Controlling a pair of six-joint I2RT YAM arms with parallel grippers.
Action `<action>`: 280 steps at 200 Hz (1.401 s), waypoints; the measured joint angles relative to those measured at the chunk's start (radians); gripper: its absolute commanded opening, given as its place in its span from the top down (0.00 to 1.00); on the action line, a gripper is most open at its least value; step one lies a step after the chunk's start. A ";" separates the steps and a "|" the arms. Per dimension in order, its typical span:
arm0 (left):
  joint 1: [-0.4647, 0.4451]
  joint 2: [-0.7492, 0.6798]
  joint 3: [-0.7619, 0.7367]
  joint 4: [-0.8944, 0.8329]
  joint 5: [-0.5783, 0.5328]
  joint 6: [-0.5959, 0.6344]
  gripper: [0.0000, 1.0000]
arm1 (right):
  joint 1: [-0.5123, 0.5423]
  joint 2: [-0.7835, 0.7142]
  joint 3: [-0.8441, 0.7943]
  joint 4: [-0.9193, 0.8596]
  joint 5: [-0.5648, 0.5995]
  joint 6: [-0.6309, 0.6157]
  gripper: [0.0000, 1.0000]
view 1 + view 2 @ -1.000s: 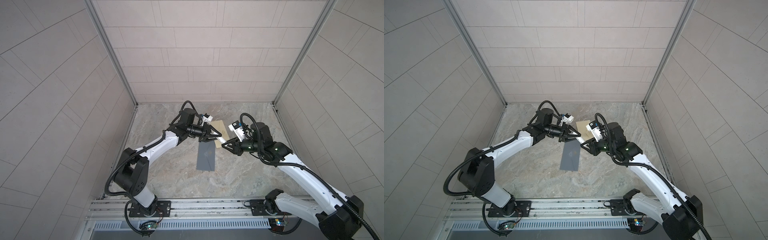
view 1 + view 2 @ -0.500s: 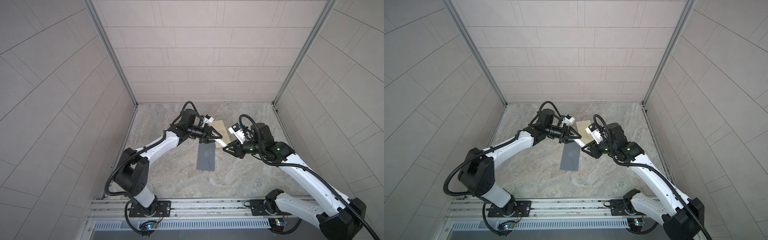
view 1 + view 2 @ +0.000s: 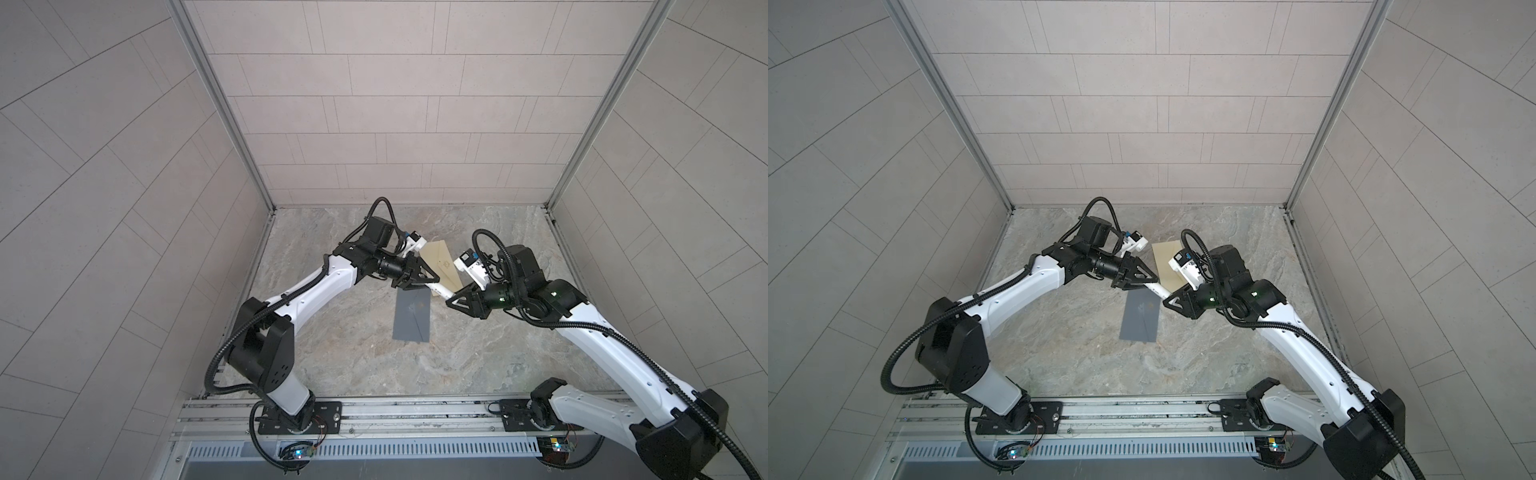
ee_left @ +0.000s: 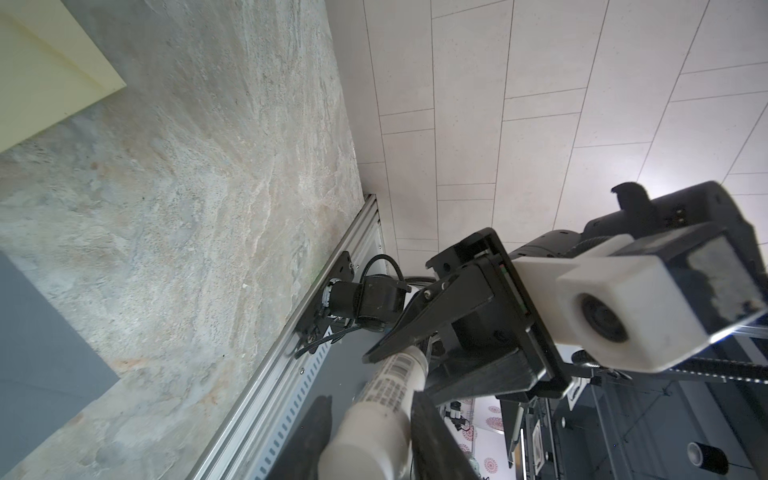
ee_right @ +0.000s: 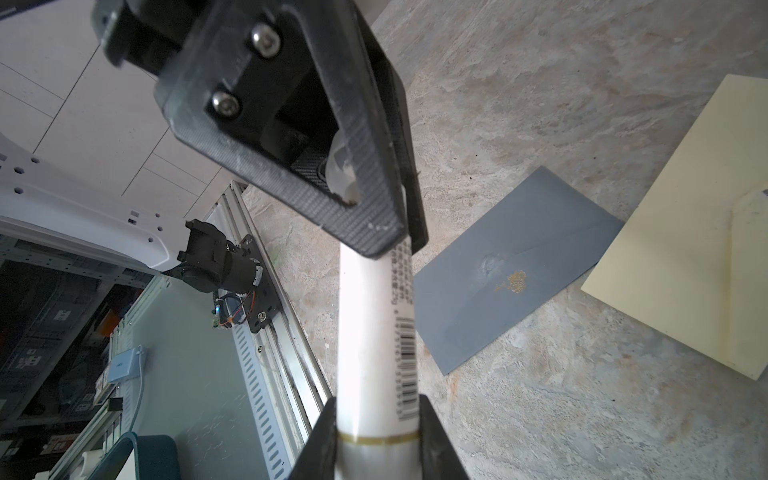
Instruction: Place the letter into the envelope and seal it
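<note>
Over marbled counter (image 3: pixel 332 345), by grey gold-stamped paper (image 3: pixel 411 316)'s far corner, white plastic glue tube (image 3: pixel 440 289) bridges left fingers (image 3: pixel 424 276) and right fingers (image 3: pixel 459 301), both clamped endwise.

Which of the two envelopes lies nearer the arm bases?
The dark grey envelope, bearing a gold mark; the cream envelope lies farther back.

The glue stick (image 5: pixel 374 324) is white, printed with a black barcode (image 5: pixel 407 370) and ringed by a thin gold band (image 5: pixel 376 437). The grey envelope (image 5: pixel 511 299) is slate-coloured with a gold emblem (image 5: pixel 514 282) at its centre; the cream envelope (image 3: pixel 440 266) is pale yellow. The left claw (image 3: pixel 432 280) and right claw (image 3: pixel 451 301) are black, on white arms (image 3: pixel 316 295). The tabletop (image 3: pixel 332 332) is marbled grey and beige.
</note>
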 measured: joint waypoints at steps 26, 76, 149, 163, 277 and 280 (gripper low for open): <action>-0.005 0.000 0.019 -0.093 -0.028 0.081 0.62 | 0.005 0.021 0.003 -0.006 -0.020 -0.004 1.00; -0.014 0.000 0.023 -0.145 -0.042 0.129 0.62 | 0.013 0.029 0.003 -0.023 -0.032 -0.003 1.00; -0.017 0.000 0.033 -0.164 -0.051 0.154 0.62 | 0.018 0.029 0.002 -0.018 -0.033 0.005 1.00; -0.017 0.000 0.033 -0.164 -0.051 0.155 0.62 | 0.018 0.029 0.002 -0.018 -0.033 0.009 1.00; -0.018 0.000 0.033 -0.168 -0.048 0.181 0.58 | 0.020 0.021 0.002 0.001 -0.022 0.034 1.00; -0.018 0.000 0.033 -0.168 -0.048 0.182 0.58 | 0.020 0.021 0.002 0.002 -0.021 0.035 1.00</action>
